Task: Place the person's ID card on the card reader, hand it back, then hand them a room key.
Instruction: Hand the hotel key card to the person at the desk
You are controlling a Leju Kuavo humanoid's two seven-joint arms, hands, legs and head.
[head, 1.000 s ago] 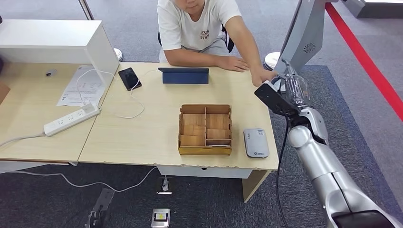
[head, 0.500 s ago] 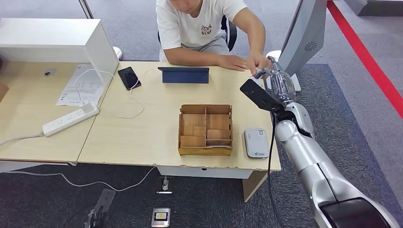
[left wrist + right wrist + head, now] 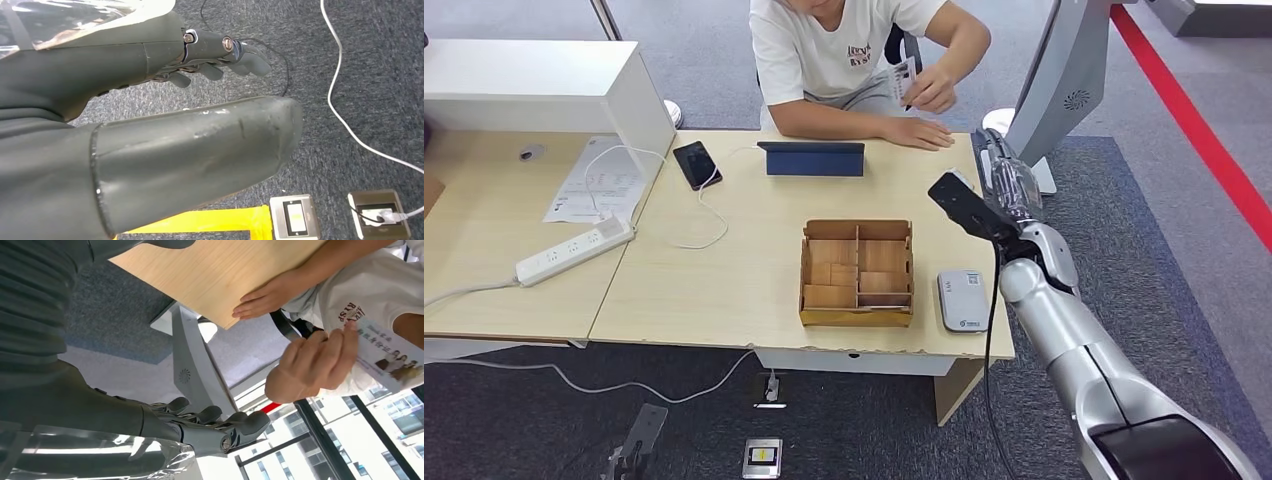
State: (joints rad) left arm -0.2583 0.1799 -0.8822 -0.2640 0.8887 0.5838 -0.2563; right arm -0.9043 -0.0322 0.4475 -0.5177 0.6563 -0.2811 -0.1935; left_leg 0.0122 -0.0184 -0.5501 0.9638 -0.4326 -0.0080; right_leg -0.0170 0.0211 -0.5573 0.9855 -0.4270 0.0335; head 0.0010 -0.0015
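The person's hand (image 3: pixel 931 88) holds the ID card (image 3: pixel 903 78) up near their chest, beyond the desk (image 3: pixel 744 260). The right hand (image 3: pixel 1006 180) hovers at the desk's far right corner, fingers (image 3: pixel 220 422) loosely spread, empty. The reader (image 3: pixel 963 300) lies beside the box (image 3: pixel 856 272). The left hand (image 3: pixel 150 100) hangs over carpet, fingers apart, empty.

Power strip (image 3: pixel 574 251) lying far across the desk from the right hand (image 3: pixel 1009 185), papers (image 3: pixel 596 180) behind it. Phone (image 3: pixel 696 164) and blue tablet (image 3: pixel 811 158) nearer, wooden divided box (image 3: pixel 856 272) closest, just inboard.
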